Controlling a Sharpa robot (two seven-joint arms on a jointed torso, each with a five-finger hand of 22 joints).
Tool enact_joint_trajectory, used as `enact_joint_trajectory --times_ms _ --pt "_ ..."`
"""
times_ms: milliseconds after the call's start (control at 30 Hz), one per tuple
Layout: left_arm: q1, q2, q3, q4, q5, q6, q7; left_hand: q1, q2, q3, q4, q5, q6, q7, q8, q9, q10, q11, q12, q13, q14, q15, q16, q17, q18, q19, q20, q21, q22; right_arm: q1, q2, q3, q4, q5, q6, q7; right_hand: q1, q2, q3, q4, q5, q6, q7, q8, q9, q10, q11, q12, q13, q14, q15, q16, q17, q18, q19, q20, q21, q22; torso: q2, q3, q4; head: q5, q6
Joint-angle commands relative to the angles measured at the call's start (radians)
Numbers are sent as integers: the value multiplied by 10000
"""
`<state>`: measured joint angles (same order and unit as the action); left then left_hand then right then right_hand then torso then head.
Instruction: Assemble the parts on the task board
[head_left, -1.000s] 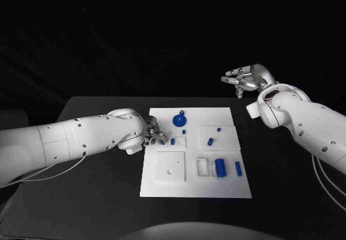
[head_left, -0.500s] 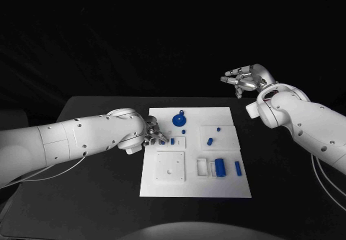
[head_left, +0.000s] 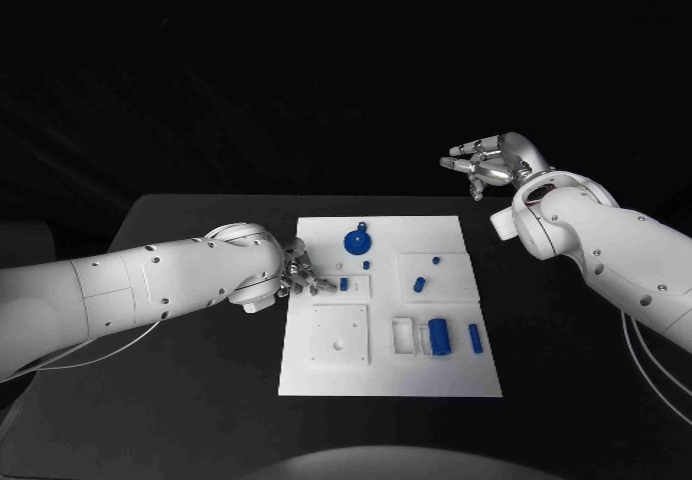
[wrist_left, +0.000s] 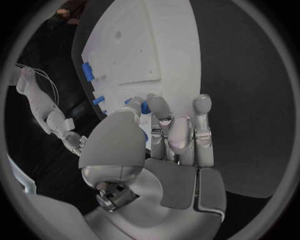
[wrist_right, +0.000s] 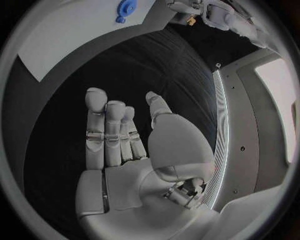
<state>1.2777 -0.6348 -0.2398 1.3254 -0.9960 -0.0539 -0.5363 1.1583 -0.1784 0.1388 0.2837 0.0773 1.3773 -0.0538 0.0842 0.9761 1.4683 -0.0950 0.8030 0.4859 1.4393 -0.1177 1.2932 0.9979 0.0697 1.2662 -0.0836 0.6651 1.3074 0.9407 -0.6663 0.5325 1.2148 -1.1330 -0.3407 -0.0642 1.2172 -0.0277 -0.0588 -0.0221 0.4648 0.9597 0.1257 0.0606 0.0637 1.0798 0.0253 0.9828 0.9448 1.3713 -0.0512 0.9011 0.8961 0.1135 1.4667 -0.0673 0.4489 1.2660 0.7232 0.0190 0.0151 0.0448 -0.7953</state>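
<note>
The white task board (head_left: 389, 372) lies in the middle of the black table. My left hand (head_left: 304, 274) reaches onto its left edge. Its thumb and a fingertip pinch a small blue part (head_left: 345, 284) that stands in a little square recess. In the left wrist view the same blue part (wrist_left: 144, 107) shows between the thumb tip and a fingertip of the left hand (wrist_left: 172, 135). My right hand (head_left: 492, 161) is raised beyond the board's far right corner, fingers curved and empty. The right wrist view shows this hand (wrist_right: 122, 145) part open.
On the board lie a round blue wheel (head_left: 358, 240) at the far end, small blue pegs (head_left: 421, 283) in the middle, and a blue cylinder (head_left: 440, 335) beside a blue bar (head_left: 476, 337) at the near right. A square white plate (head_left: 342, 333) sits near left.
My left arm has drawn back slightly to the left while its fingertips stay at the small blue part. The right hand has barely moved.
</note>
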Motion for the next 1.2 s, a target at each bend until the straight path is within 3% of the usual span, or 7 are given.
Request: enact_joint_trajectory --times_ms 33,267,467,800,867,1033,1200 --pt "0 -38 3 4 -291 83 -23 -160 -152 -50 66 -215 100 0 30 -22 427 9 -48 -18 -30 21 -42 -6 211 -22 50 -48 190 -15 7 1 4 -39 66 110 -78 0 -26 38 8 -4 6 24 16 -3 -33 6 -11 63 -16 -29 -7 196 423 -38 -12 -16 1 1 4 -10 6" --pt "6 -212 83 138 -333 61 -17 -408 -417 -317 85 -285 100 -4 -10 -40 429 -4 -88 -51 -59 -9 -70 -27 202 -53 5 -144 167 -39 0 1 1 -38 77 113 -78 0 -26 38 8 -4 6 24 16 -3 -33 6 -11 63 -16 -29 -7 196 423 -38 -12 -16 -7 9 10 -30 20" --pt "14 -316 233 290 -65 252 68 -342 -431 -2118 105 -282 -123 74 -121 -86 396 55 -198 -99 -188 12 -277 -273 154 -116 -42 -234 146 -54 4 1 -11 -38 82 114 -78 0 -26 38 8 -4 6 24 16 -3 -33 6 -11 63 -16 -29 -7 196 423 -38 -12 -16 -5 18 5 -17 37" --pt "22 -514 431 534 592 299 497 34 -239 -2234 73 -284 -1022 284 275 -796 -11 184 -780 9 -859 52 -1040 -1311 -96 -345 -244 -671 89 -82 -17 1 -20 -35 87 116 -60 19 -51 31 3 0 5 24 16 -4 -34 0 -21 62 -17 -31 -9 196 425 -38 -12 -20 -7 24 -7 -27 53" --pt "26 -602 588 565 923 252 809 344 80 -2052 -60 -240 -1986 615 -84 -1227 -1009 391 -1315 -152 -1868 221 -1939 -2257 -223 -827 -245 -1123 -102 -85 -25 1 -20 -33 85 117 -60 19 -51 31 3 0 5 24 16 -4 -34 0 -21 62 -17 -31 -9 196 425 -38 -12 -20 -5 27 -4 -38 66" --pt "111 -734 870 563 1411 -595 2376 1574 1249 -2123 -1997 1881 -2902 1068 217 -3522 -2183 852 -2527 -1157 -3011 661 -3041 -3532 -427 -1344 87 -2766 -1164 -90 -40 1 -28 -25 79 123 -52 41 -51 26 -5 7 3 24 16 -11 -35 -10 -34 62 -18 -34 -13 197 424 -38 -27 -26 -9 25 7 -71 111" --pt "170 -614 952 478 1492 -1500 4334 2514 2027 -1447 -2899 1150 -2820 1354 -94 -6150 -1940 1144 -5282 -3683 -2580 793 -3018 -4149 -170 -712 213 -3133 -1476 -91 -42 1 -49 18 44 152 -25 41 -27 1 0 -5 5 24 16 -130 -42 -305 -288 58 -20 -62 -30 202 417 -38 -104 -58 3 7 -3 -92 170"
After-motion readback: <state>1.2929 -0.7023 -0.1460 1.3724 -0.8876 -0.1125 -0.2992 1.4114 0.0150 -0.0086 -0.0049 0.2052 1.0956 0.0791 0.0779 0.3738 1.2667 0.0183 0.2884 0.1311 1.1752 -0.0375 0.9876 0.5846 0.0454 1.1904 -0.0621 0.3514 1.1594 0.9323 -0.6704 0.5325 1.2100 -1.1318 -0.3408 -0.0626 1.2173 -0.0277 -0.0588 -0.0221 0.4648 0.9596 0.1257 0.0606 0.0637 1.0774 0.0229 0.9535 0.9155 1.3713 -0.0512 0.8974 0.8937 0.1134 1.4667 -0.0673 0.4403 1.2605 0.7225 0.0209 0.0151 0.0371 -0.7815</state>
